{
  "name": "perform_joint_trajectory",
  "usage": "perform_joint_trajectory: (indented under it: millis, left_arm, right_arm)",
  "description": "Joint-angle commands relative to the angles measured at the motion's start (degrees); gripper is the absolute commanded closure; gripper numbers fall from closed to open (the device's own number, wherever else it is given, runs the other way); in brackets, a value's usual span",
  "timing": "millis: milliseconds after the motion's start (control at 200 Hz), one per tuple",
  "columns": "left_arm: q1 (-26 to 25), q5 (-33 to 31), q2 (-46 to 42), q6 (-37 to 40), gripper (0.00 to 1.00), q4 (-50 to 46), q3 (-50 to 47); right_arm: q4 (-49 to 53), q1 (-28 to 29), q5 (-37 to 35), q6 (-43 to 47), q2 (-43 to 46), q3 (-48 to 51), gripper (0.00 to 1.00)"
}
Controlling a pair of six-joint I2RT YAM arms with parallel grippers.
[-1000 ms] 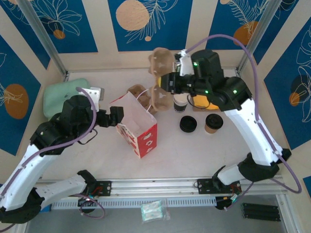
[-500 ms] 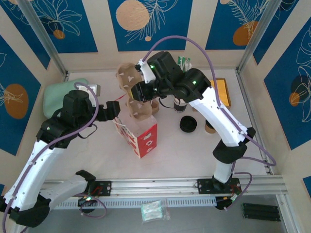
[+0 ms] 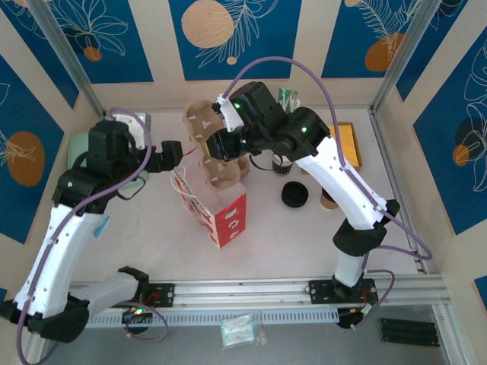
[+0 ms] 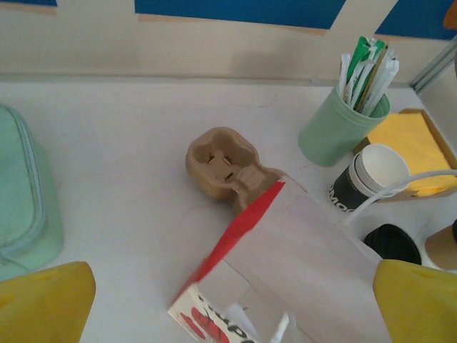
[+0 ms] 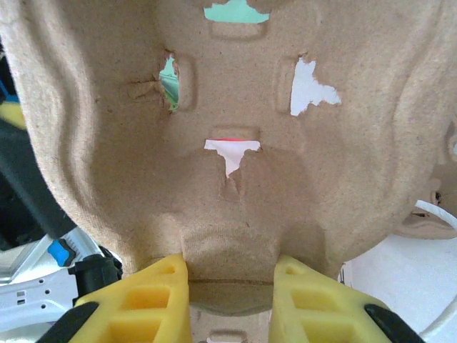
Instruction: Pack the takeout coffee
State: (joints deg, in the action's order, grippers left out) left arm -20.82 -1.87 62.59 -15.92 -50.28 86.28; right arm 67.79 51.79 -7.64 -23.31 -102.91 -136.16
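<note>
Tabletop [image 3: 304,236] held the coffee [image 3: 328,201], unpacked; right gripper [image 5: 230,284] pinched a carrier [image 5: 235,86] above the bag [image 3: 228,217]; left gripper [image 3: 173,151] gaped wide, empty.

Blue floral walls [image 3: 259,42], white table [image 3: 289,237]

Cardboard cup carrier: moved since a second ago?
Yes. The cup carrier went left, away from the loose black lid, and now hangs over the bag.

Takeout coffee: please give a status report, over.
Left tool open beside bag. Right tool shut on cup carrier, over bag mouth. Takeout coffee on table, not yet packed.
</note>
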Motion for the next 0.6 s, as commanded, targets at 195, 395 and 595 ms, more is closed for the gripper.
perform_joint_trajectory:
  millis: [195, 395, 595]
  left_arm:
    - [0.77, -0.12, 14.11, 18.14, 0.01, -10.36, 11.71]
    - [0.71, 2.56, 16.34, 20.75, 0.01, -7.95, 9.89]
    - [0.61, 7.37, 16.73, 20.8, 0.01, -4.29, 6.27]
  right_arm:
    - [-2.56, -0.35, -0.99, -0.31, 5.53, 4.55, 0.76]
    - [-6.2, -1.53, -1.18, -1.9, 9.01, 11.08, 0.77]
    - [-8.15, -2.3, -0.83, -2.93, 10.76, 14.75, 0.77]
